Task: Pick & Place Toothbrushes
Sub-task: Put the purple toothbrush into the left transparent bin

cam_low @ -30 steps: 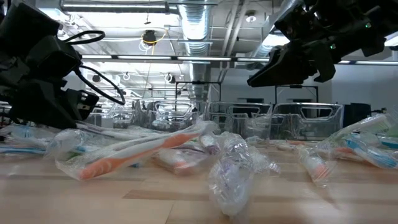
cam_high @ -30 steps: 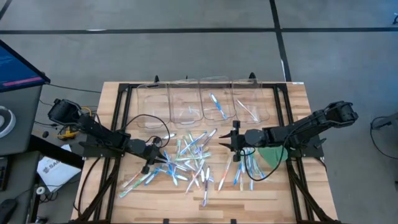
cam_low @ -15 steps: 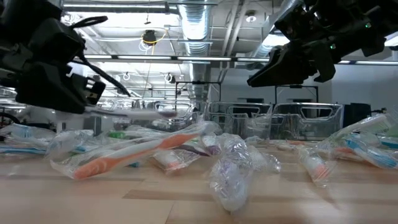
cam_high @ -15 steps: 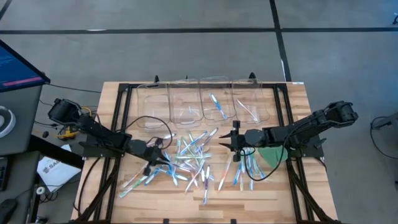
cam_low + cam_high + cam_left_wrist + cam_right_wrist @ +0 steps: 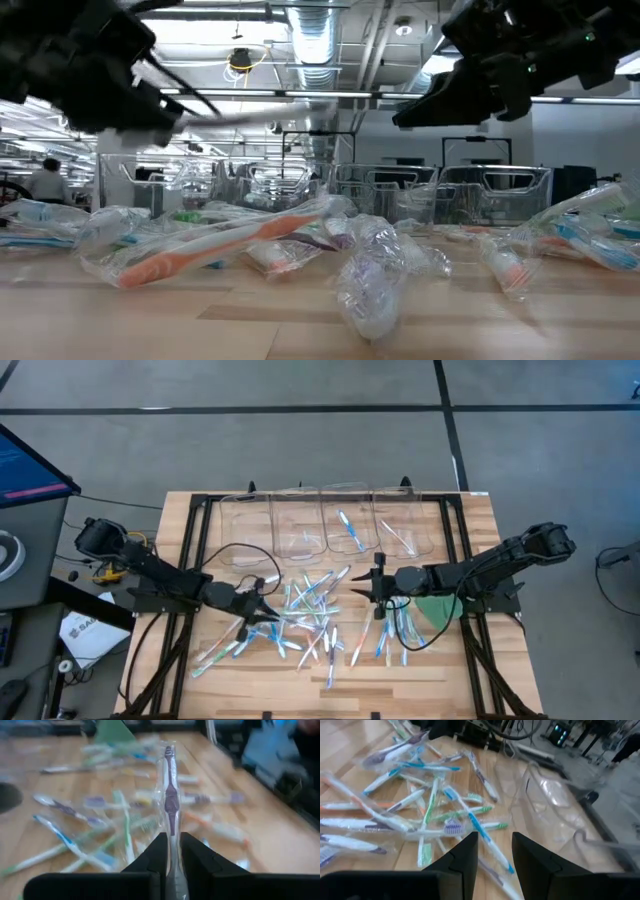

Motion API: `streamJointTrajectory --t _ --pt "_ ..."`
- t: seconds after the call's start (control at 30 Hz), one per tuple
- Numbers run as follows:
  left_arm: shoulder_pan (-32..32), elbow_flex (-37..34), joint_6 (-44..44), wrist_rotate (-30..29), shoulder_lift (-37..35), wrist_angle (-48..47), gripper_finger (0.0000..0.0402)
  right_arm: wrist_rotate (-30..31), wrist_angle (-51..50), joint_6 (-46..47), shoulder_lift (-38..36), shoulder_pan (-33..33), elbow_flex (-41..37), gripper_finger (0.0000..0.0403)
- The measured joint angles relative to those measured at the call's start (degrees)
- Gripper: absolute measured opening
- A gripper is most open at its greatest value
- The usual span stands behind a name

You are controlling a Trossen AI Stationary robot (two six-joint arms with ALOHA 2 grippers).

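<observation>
Many wrapped toothbrushes lie in a loose pile on the wooden table; the right wrist view shows them too. My left gripper hangs over the pile's left side, shut on a purple toothbrush in a clear wrapper. That toothbrush shows in the low view as a pale stick above the pile. My right gripper hovers over the pile's right side, open, with nothing between its fingers. My left gripper pinches the purple toothbrush's head end between its two fingers. The brush runs forward along the fingers, its handle end farthest from the gripper. It is lifted clear of the pile and lies close to level.
Several clear bins stand in a row at the table's far side; two hold toothbrushes. A flat green disc lies under my right arm. More toothbrushes lie beside it. A monitor and clutter stand off the table's left.
My left gripper has risen from the pile with the purple toothbrush, which has come up clear of the other brushes and stays close to level. My right gripper has kept still.
</observation>
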Motion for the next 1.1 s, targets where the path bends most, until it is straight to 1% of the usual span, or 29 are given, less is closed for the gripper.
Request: streamJointTrajectory --t 0.1,0.2,0.3,0.37,0.47,0.57,0.7,0.77,0.8,0.93,1.1 --pt "0.0 1.7 -1.7 -3.5 -4.9 -0.1 0.0033 0.0 1.0 -0.6 0.0 0.0 0.0 0.0113" --pt "0.0 3.4 -1.7 -9.1 -11.8 -0.3 0.0034 0.0 0.9 -0.6 0.0 0.0 0.0 0.0113" --pt "0.0 4.2 0.5 -19.1 -19.4 -6.9 0.0033 0.0 0.8 -0.6 0.0 0.0 0.0 0.0113" --pt "0.0 4.5 1.4 -28.4 -24.3 -14.1 0.0024 0.0 0.8 -0.6 0.0 0.0 0.0 0.0113" --pt "0.0 4.5 -0.6 -41.7 -30.1 -23.1 0.0014 0.0 0.8 -0.6 0.0 0.0 0.0 0.0113" --pt "0.0 4.5 -1.6 -50.0 -34.0 -26.9 0.0011 0.0 0.7 -0.6 0.0 0.0 0.0 0.0113" --pt "0.0 4.5 0.4 -59.4 -36.0 -30.0 0.0012 0.0 0.7 -0.6 0.0 0.0 0.0 0.0113" --pt "0.2 4.5 0.4 -62.1 -36.2 -31.3 0.0012 0.0 0.7 -0.6 0.0 0.0 0.0 0.0113" --pt "0.4 4.5 -0.1 -62.4 -36.2 -31.9 0.0012 0.0 0.7 -0.6 0.0 0.1 0.0 0.0113" --pt "1.8 4.5 -3.2 -62.5 -35.8 -34.6 0.0011 0.0 0.7 -0.4 0.0 0.1 0.0 0.0113" --pt "5.0 4.5 -8.5 -62.5 -35.7 -39.2 0.0012 0.0 0.7 -0.3 0.0 0.0 0.0 0.0113"
